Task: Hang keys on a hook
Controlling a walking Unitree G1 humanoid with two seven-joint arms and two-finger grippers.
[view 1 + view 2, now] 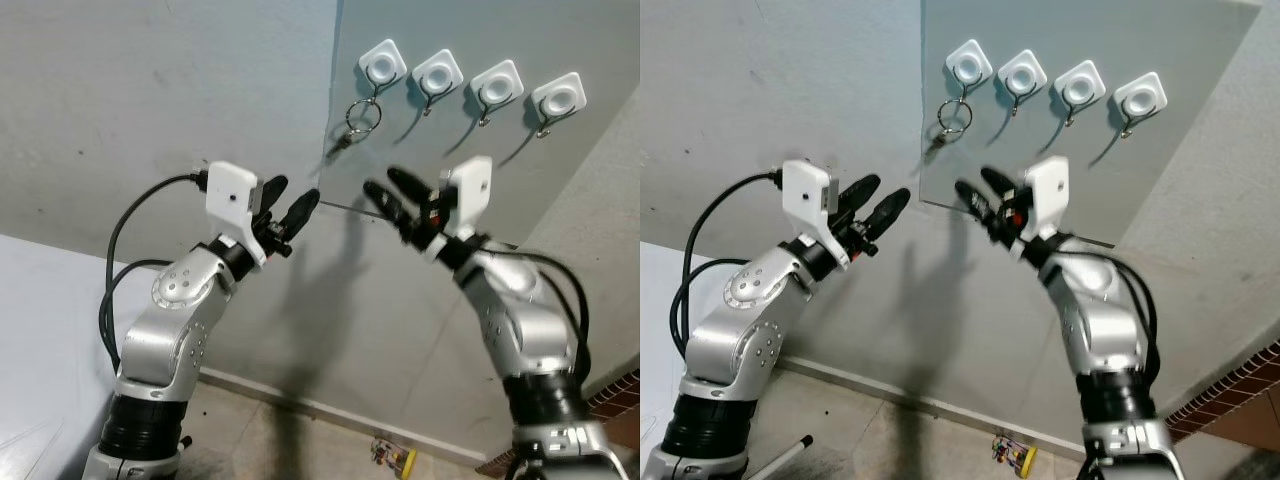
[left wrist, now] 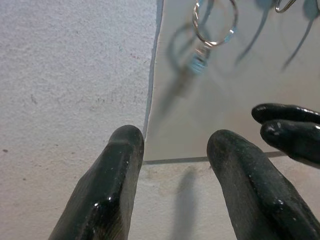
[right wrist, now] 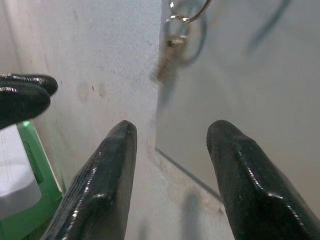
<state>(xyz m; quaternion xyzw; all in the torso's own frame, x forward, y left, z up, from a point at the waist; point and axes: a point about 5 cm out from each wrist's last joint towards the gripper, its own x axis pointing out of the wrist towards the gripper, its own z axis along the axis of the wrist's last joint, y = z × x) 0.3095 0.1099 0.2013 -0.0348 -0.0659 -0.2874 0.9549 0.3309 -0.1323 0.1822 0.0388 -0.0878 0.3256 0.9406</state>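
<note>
Left eye view: our left gripper (image 1: pixel 294 199) & right gripper (image 1: pixel 386 184) both spread empty below keys (image 1: pixel 360 120) hanging on leftmost hook (image 1: pixel 382 68).

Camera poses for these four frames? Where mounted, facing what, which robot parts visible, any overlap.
Left eye: head, facing a wall panel with four white hooks; key ring hangs on the leftmost hook; both arms raised, left pincer, right pincer.
Right eye: same scene, stereo-shifted.
Left wrist: along its open fingers toward the key ring; right fingertips intrude.
Right wrist: along its open fingers at the panel edge; left fingertips intrude.
Shared: key ring, panel.
</note>
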